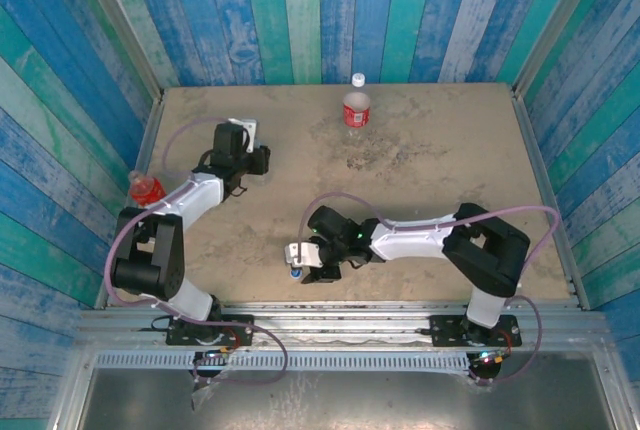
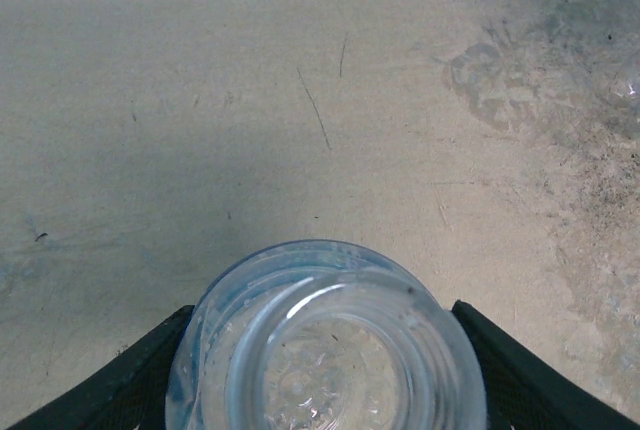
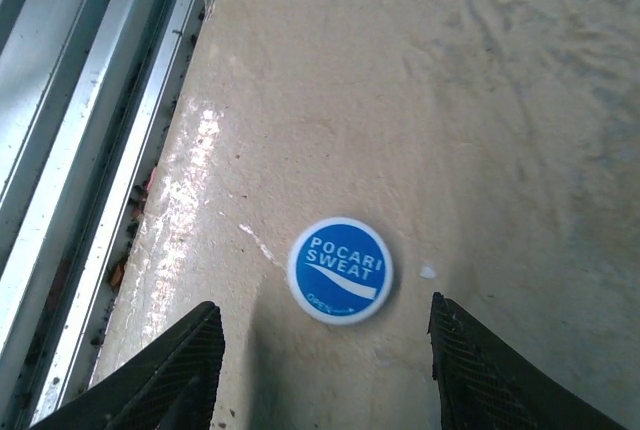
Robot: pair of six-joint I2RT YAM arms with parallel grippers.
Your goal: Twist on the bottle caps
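Right gripper [image 3: 323, 302], released, is straddling your Pocari Sweat cap [image 3: 340, 270]: light, slick, so pinch its rim. Left gripper [image 2: 322, 308] is clasping the clear bottle [image 2: 325, 360].

Overhead view: bright, even, diffuse light, only soft shadows on table [image 1: 440, 130]. Right wrist: specular glare on table at 9 o'clock beside rail [image 3: 100, 150]; blue cap [image 3: 340, 270] sharp, print legible. Left wrist: dim shadow band from 9 o'clock to centre; clear bottle [image 2: 325, 350] at 6 o'clock slightly soft.
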